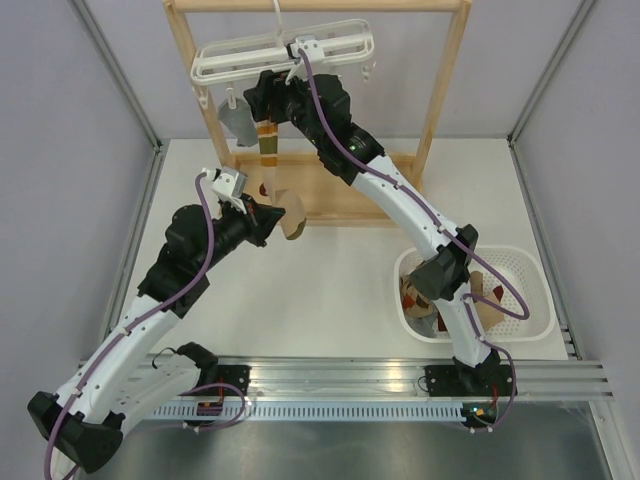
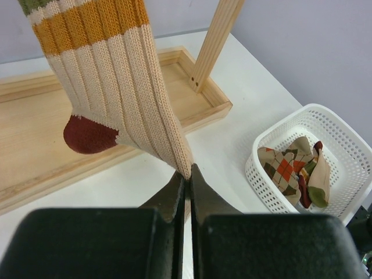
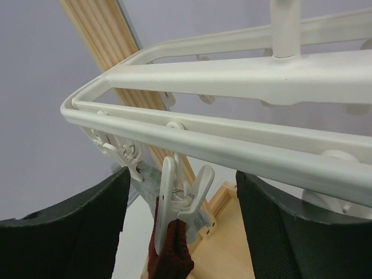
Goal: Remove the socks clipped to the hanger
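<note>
The white hanger (image 1: 285, 55) hangs from the wooden rack; its bars also fill the right wrist view (image 3: 232, 139). A striped sock (image 1: 268, 140) hangs from a white clip (image 3: 183, 197) that grips its dark red cuff (image 3: 171, 250). My right gripper (image 3: 183, 180) is open, one finger on each side of that clip, not touching it. My left gripper (image 2: 187, 174) is shut on the middle of the striped sock (image 2: 110, 87), pulling it toward me. A grey sock (image 1: 238, 122) is clipped to the left; it also shows in the right wrist view (image 3: 148, 180).
The wooden rack (image 1: 440, 90) stands at the back, and its base tray (image 2: 35, 133) lies under the sock. A white perforated basket (image 1: 520, 262) at the right holds argyle socks (image 2: 285, 168). The right arm reaches up to the hanger.
</note>
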### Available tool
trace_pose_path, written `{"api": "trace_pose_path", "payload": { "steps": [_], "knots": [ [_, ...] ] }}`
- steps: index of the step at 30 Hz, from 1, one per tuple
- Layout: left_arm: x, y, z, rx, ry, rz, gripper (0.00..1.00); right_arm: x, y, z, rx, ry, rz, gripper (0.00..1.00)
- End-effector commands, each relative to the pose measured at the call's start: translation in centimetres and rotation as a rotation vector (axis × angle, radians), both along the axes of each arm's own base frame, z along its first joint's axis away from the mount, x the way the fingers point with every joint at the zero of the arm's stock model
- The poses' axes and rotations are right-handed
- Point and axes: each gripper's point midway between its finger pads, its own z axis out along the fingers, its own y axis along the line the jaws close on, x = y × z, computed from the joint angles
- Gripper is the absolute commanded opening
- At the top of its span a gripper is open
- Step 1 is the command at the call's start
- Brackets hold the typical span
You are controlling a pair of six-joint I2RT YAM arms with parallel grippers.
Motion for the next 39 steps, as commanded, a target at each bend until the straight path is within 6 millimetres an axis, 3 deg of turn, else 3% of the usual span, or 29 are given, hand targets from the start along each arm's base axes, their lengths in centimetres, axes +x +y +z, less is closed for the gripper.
{"api": "trace_pose_path", "payload": {
  "steps": [1,6,9,10,12,13,22,29,39],
  "knots": [
    [-0.3,-0.5,0.7,-0.037,-0.009,-0.031,0.02,-0.5,-0.1,3.4,0.077,-0.072,0.014,0.75],
    [-0.3,-0.4,0.7,-0.036,-0.014,-0.026,0.02,-0.3,-0.6,4.2,0.091,-0.096,-0.017,0.59],
    [-0.3,-0.5,0.8,-0.036,-0.014,-0.031,0.02,0.0,-1.0,4.4,0.092,-0.106,-0.038,0.39],
    [-0.3,-0.5,0.7,-0.036,-0.01,-0.034,0.02,0.1,-1.1,4.4,0.092,-0.104,-0.044,0.23],
    [-0.3,-0.6,0.6,-0.034,-0.007,-0.034,0.02,0.1,-1.0,4.2,0.087,-0.104,-0.046,0.12],
    [-0.2,-0.6,0.6,-0.034,-0.008,-0.032,0.02,0.3,-1.1,4.0,0.084,-0.098,-0.054,0.01],
    [-0.3,-0.5,0.5,-0.031,-0.01,-0.033,0.02,0.5,-1.0,3.4,0.072,-0.094,-0.066,0.01],
    [0.6,-2.2,-2.4,0.03,0.136,-0.087,0.02,0.3,-1.8,4.6,0.086,-0.115,-0.087,0.01],
    [1.0,-2.5,-4.2,0.08,0.215,-0.09,0.02,0.2,-2.4,4.8,0.072,-0.119,-0.104,0.04]
  ]
}}
